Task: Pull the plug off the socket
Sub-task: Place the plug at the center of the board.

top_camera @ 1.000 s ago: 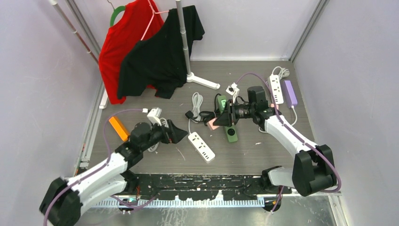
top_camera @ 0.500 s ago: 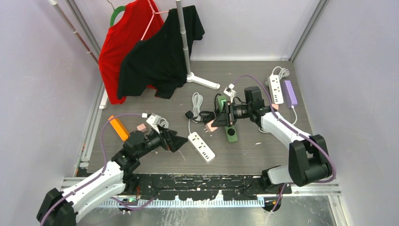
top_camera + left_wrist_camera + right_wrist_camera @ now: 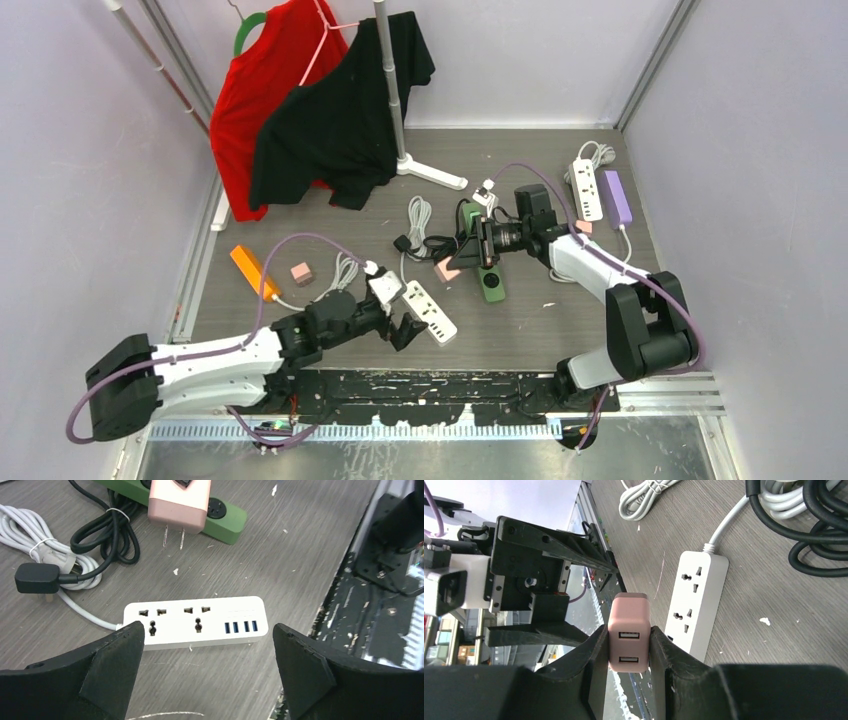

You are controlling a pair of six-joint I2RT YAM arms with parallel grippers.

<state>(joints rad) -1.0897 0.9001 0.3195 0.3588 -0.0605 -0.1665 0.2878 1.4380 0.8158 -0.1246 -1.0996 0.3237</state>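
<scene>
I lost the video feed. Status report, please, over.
Right fingers shut on pink charger, prongs clear of green strip. Left fingers open over white strip. Nothing blocking.

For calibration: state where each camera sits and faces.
Top: above and behind, looking down at the table; left arm, right arm show.
Left wrist: down past the open left gripper at the white strip.
Right wrist: past the right gripper, shut on the charger, toward the left arm.
Wrist views share the white strip and charger.

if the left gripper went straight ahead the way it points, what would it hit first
Most likely the pink charger in the right gripper: the left gripper points nearly level and would pass over the white power strip. Depth is hard to judge.
</scene>
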